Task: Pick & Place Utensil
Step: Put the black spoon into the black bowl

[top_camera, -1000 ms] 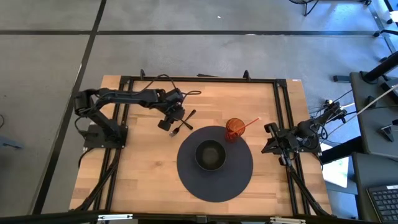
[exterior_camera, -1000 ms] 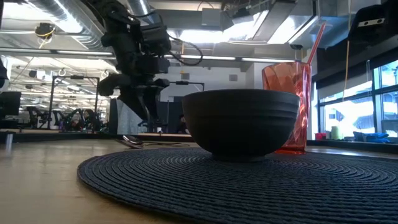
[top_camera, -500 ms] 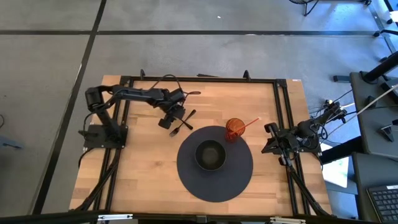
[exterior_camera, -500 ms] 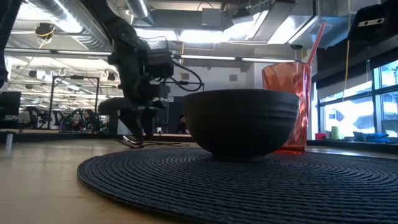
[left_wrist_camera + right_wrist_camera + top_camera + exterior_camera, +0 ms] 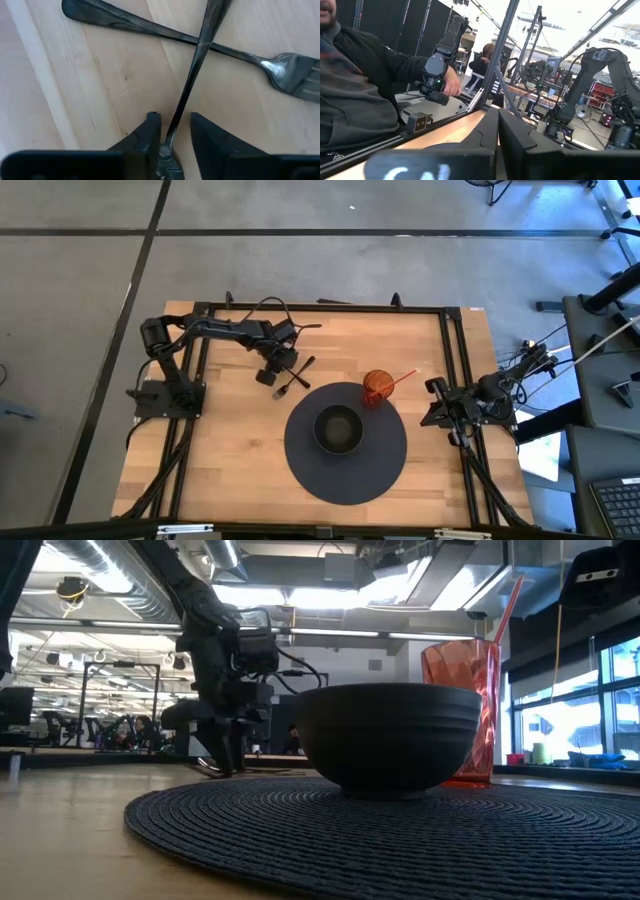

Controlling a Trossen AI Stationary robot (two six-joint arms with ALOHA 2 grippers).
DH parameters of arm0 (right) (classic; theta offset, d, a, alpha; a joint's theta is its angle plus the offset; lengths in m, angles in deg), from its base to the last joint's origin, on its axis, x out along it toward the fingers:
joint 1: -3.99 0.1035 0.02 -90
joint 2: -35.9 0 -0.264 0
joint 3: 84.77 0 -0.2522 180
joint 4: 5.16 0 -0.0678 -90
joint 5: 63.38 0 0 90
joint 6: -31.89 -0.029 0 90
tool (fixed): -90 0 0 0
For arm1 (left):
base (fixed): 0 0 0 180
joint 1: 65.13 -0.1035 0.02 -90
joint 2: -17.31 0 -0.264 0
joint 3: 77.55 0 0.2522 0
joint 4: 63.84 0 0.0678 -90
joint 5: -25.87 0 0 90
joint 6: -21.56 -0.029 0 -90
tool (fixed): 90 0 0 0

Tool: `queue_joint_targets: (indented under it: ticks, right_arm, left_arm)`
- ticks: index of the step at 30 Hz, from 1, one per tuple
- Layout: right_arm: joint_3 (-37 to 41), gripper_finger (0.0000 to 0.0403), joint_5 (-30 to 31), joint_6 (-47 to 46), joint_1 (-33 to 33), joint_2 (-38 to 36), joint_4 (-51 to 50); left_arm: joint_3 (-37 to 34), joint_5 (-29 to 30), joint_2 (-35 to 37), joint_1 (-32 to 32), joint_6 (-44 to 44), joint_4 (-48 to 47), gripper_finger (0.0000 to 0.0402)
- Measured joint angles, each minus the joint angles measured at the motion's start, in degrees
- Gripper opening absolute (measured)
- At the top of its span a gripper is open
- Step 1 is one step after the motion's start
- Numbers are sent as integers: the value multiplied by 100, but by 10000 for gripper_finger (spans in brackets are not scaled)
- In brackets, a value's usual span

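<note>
The spoon [image 5: 192, 82] lies on the table [image 5: 230, 450], crossed over a fork [image 5: 240, 52]. The left gripper [image 5: 172, 142] is right down on it, its fingers a little apart, one on each side of the thin handle. Nothing is lifted yet. The right gripper [image 5: 437, 404] waits, pressed together, far away.

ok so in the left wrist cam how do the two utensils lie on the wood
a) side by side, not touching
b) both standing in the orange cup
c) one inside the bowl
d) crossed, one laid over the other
d: in the left wrist view the slim utensil running up from between the left gripper fingers lies across the handle of the fork, both on the bare wooden table.
</note>
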State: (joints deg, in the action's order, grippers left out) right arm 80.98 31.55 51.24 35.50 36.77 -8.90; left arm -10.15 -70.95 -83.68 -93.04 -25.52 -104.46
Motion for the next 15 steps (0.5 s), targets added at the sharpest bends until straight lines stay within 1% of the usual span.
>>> queue_joint_targets:
  ticks: [7, 15]
  right_arm:
    - [0, 14, 2, 35, 0, 0, 4]
    - [0, 14, 67, 91, 0, 0, 2]
  left_arm:
    - [-4, -27, -9, 11, 294, -4, 13]
    - [-7, 4, 15, 7, 394, 16, 6]
